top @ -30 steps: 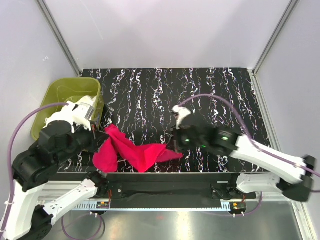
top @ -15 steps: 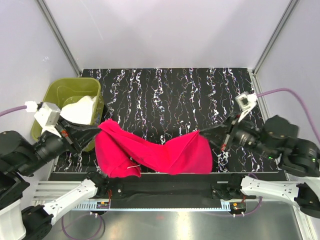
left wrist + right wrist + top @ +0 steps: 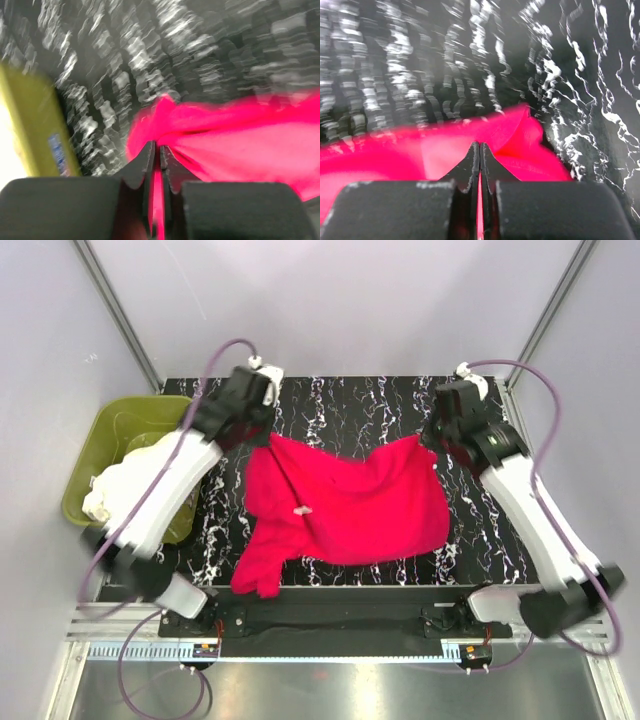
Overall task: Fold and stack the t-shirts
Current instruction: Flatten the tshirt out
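Carried farther since the earlier view, the red t-shirt (image 3: pixel 355 505) stayed pinched by left gripper (image 3: pixel 156 149) and right gripper (image 3: pixel 479 147); the left's thin hold might slip, crumpling it.

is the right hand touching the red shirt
Touching. The right wrist view shows the right hand shut on an edge of the red shirt, with a strip of red cloth pinched between its closed jaws.

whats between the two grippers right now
The red t-shirt spans the gap, the left gripper and right gripper each pinching a corner, as the top view shows.
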`<state>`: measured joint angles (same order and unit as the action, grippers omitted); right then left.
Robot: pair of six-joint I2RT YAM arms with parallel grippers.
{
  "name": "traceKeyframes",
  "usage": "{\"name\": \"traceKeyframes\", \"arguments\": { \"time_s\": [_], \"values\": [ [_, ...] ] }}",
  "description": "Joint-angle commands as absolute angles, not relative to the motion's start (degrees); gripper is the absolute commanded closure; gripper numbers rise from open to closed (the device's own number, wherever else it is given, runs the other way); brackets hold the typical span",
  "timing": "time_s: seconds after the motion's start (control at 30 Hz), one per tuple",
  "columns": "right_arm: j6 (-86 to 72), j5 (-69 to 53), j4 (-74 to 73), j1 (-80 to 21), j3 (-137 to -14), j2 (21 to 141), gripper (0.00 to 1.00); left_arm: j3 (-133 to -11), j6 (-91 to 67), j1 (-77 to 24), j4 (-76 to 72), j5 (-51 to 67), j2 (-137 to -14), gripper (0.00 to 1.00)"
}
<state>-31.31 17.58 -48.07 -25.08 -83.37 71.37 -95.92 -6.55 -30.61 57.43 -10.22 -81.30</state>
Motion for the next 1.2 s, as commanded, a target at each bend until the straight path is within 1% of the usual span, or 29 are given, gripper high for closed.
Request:
{"name": "traceKeyframes", "arguments": {
  "time_s": [0.0,0.03,0.07,0.1,0.13,0.17,0.2,0.23,0.27,0.3,0.33,0.37,0.4,0.43,0.47,0.5,0.53,0.57,0.6,0.67,0.73,0.77,0.83,0.87,0.93,0.97,1.03,1.17],
  "values": [
    [-29.4,9.8,-46.1,-19.4,-85.4,79.3,1.0,-103.9,-5.5,-27.3,59.8,-26.1,-93.5,0.8],
    [-29.5,10.1,-47.4,-17.2,-86.6,82.1,1.0,-106.0,-4.3,-27.3,60.3,-30.7,-97.2,0.71],
    [-29.9,11.1,-48.5,-16.0,-87.8,88.2,1.0,-110.5,-4.0,-27.4,61.0,-33.2,-104.1,0.56],
    [-30.1,11.2,-50.2,-14.7,-91.3,91.5,1.0,-113.5,-3.9,-27.2,63.8,-35.6,-107.5,0.48],
    [-30.1,11.2,-54.8,-13.6,-93.7,95.1,1.0,-115.6,-6.2,-26.9,64.4,-38.4,-109.8,0.33],
    [-30.2,13.3,-57.4,-12.2,-96.0,101.3,1.0,-116.3,-6.8,-26.7,64.4,-38.0,-111.2,0.24],
    [-28.5,13.3,-60.6,-11.9,-99.1,103.9,0.98,-116.1,-8.2,-26.8,64.8,-38.4,-111.2,0.11],
    [-27.9,14.0,-61.9,-11.4,-100.2,106.1,0.84,-115.7,-8.8,-26.9,65.0,-38.1,-110.0,0.05],
    [-27.6,14.8,-62.7,-10.9,-100.6,108.8,0.72,-112.8,-9.0,-27.0,65.0,-37.1,-108.7,0.02],
    [-26.3,14.3,-62.4,-10.7,-100.1,109.3,0.66,-110.5,-9.0,-27.1,64.0,-35.7,-107.1,0.03],
    [-25.6,13.3,-61.9,-10.5,-99.2,109.4,0.61,-108.0,-8.6,-27.4,63.4,-31.7,-105.2,0.05],
    [-25.3,11.4,-61.6,-10.5,-97.1,108.7,0.52,-102.3,-8.4,-28.3,62.6,-28.9,-101.1,0.08],
    [-25.0,9.6,-60.1,-10.5,-95.5,107.9,0.46,-99.3,-8.2,-28.8,61.0,-25.4,-99.1,0.12],
    [-25.0,7.1,-59.7,-10.5,-93.6,106.3,0.41,-93.7,-9.6,-29.3,60.6,-17.8,-96.0,0.16],
    [-25.7,6.5,-59.4,-10.5,-90.1,105.2,0.32,-90.9,-11.0,-30.2,60.4,-13.8,-94.8,0.21],
    [-26.4,5.5,-58.2,-10.6,-87.9,104.0,0.29,-87.8,-14.1,-31.0,58.2,-8.0,-93.6,0.25],
    [-26.7,4.0,-57.3,-10.5,-85.6,100.9,0.28,-81.8,-15.8,-32.1,56.6,-5.7,-91.7,0.28],
    [-27.3,3.4,-56.6,-10.5,-81.4,99.4,0.24,-79.4,-17.5,-34.1,54.8,-3.7,-91.1,0.28],
    [-27.6,2.9,-55.4,-10.0,-79.6,98.0,0.23,-77.5,-20.6,-35.1,51.9,-1.6,-90.7,0.28],
    [-27.6,2.3,-54.7,-9.7,-75.3,95.1,0.23,-75.1,-22.0,-37.0,49.7,-0.6,-91.7,0.2],
    [-27.2,1.9,-54.1,-9.3,-73.0,93.3,0.26,-75.8,-22.3,-37.4,49.2,-1.5,-94.7,0.16],
    [-27.2,1.8,-54.0,-9.1,-71.1,92.8,0.27,-76.0,-22.2,-37.5,49.3,-2.3,-95.7,0.16],
    [-27.6,1.5,-53.7,-8.3,-69.1,91.0,0.34,-77.9,-21.9,-37.5,50.0,-4.2,-99.2,0.18],
    [-28.4,1.4,-53.7,-7.6,-67.3,90.3,0.38,-78.3,-22.0,-37.5,50.3,-4.6,-100.1,0.22],
    [-29.3,0.2,-52.9,-4.8,-64.4,87.7,0.47,-79.1,-23.3,-37.5,50.1,-4.4,-102.3,0.25],
    [-29.4,-1.4,-52.6,-3.8,-63.6,87.0,0.48,-79.0,-23.9,-37.5,49.7,-3.8,-102.7,0.25],
    [-29.7,-2.8,-51.8,-2.2,-62.2,85.9,0.47,-78.1,-25.7,-37.5,48.7,-2.2,-103.5,0.25],
    [-29.5,-4.8,-51.6,1.3,-60.6,86.9,0.39,-78.1,-26.5,-37.5,46.6,-0.4,-105.3,0.25]
  ]
}}
